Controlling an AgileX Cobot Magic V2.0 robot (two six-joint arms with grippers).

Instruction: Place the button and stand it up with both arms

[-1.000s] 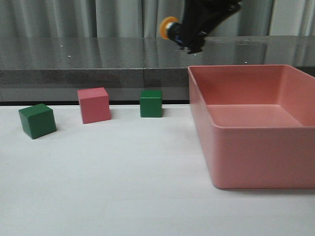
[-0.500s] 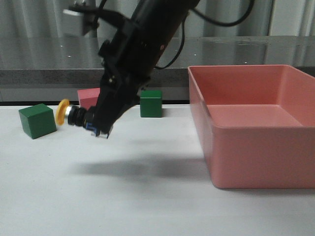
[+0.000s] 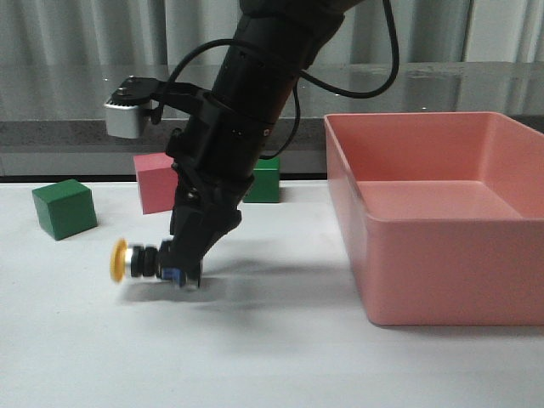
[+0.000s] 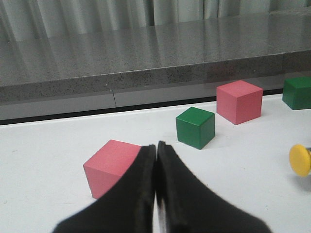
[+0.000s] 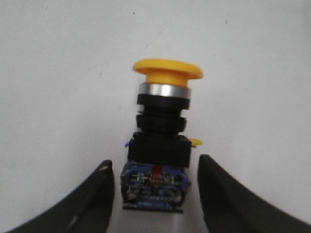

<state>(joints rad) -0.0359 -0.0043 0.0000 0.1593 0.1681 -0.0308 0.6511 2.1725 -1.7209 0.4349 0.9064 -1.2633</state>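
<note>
The right gripper has its fingers spread beside the button (lying sideways); the left gripper is pressed together.

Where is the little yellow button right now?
In the front view the button lies sideways, low over the white table, left of centre, between the right gripper's jaws, nearer than the pink cube.

Left gripper: fingers pressed together, nothing between them. Pink cube sits on the white table just behind the fingertips. Green cube further out, second pink cube beyond it, another green cube at the frame edge. Yellow button cap visible at the edge, blurred.
</note>
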